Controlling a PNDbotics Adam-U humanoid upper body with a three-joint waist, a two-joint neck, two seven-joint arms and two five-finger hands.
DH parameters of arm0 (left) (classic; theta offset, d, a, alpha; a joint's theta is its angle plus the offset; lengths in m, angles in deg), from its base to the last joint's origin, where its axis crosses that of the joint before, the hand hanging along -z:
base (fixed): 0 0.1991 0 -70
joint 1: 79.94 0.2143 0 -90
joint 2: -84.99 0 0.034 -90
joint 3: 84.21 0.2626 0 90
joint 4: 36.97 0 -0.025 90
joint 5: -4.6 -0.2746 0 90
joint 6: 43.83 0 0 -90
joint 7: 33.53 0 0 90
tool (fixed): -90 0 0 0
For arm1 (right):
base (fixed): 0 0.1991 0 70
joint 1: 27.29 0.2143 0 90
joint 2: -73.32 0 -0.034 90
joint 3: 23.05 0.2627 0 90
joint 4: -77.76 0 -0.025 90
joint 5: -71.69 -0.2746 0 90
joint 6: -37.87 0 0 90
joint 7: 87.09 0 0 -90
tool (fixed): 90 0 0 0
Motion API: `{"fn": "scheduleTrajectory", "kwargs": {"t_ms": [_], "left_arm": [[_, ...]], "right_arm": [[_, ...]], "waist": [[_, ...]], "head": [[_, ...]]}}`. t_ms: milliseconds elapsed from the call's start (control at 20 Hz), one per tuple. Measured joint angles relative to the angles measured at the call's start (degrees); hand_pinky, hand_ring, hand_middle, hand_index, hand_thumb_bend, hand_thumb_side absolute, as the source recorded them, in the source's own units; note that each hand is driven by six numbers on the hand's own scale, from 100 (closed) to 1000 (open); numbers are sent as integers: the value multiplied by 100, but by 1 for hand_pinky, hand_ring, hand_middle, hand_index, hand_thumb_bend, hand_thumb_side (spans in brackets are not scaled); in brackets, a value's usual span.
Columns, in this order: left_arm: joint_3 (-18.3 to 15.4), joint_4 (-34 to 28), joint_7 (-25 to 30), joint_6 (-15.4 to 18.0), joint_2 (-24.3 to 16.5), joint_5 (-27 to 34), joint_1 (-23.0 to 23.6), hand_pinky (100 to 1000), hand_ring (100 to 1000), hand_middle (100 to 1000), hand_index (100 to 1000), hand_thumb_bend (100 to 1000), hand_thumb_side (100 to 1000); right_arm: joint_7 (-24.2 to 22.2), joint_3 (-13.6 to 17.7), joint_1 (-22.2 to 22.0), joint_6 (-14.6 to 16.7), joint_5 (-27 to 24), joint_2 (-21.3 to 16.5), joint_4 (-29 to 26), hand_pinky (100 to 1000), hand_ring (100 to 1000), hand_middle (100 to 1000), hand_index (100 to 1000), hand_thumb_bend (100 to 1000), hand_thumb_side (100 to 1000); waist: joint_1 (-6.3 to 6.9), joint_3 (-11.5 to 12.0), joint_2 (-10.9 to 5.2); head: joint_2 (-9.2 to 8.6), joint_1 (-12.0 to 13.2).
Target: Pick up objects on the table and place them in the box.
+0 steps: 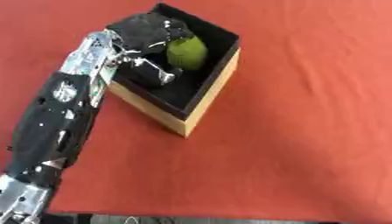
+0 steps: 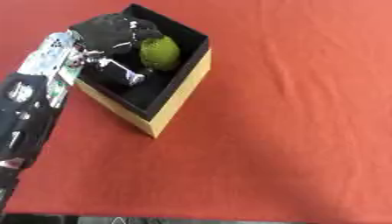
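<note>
A box [image 1: 210, 103] with pale wooden sides and a black lining stands at the upper left of the red table. My left arm reaches in from the lower left, and my left hand [image 1: 147, 29] is over the box's far left corner. Its fingers curl over the top of a round green fruit [image 1: 187, 53] inside the box, with the thumb [image 1: 162, 75] stretched out below it. The fruit sits low in the box against the far right wall. My right hand shows in neither view.
A red cloth [image 2: 291, 131] covers the whole table, with slight creases on the right. No other loose object shows on it. The table's near edge runs along the bottom of the view.
</note>
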Motion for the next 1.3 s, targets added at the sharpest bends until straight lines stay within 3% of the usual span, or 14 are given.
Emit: {"fn": "scheduleTrajectory", "kwargs": {"t_ms": [250,600,700,800,950,1300], "left_arm": [[-83,-284,47,-125,-6,294,0,803,776,815,937,250,602],[-137,-580,159,-296,-52,566,10,803,776,815,937,250,602],[-139,-617,174,-315,-58,596,12,772,737,773,919,100,546],[-214,-722,130,-378,-106,666,-64,763,727,762,918,100,542],[-557,-1060,-59,-583,-464,883,-207,751,711,751,907,100,516],[-1518,-1996,-648,-1175,-1265,1475,35,733,686,722,896,100,482]], "right_arm": [[22,24,-1,1,14,0,0,754,661,653,821,100,494],[52,39,-1,2,31,0,0,754,661,653,821,100,494],[54,47,-3,2,32,0,0,753,663,655,820,100,479],[85,96,-50,3,50,-13,0,753,663,655,820,100,474],[144,138,-53,2,90,-33,0,752,662,655,820,100,475],[186,193,-105,-10,170,-131,0,753,663,656,820,100,472]], "waist": [[-14,-1,-10],[-19,1,-10],[-23,9,-12],[-62,149,-26],[-137,201,-56],[-92,283,-61]], "head": [[0,-29],[-1,-54],[-1,-68],[0,-144],[0,-230],[44,-384]]}}
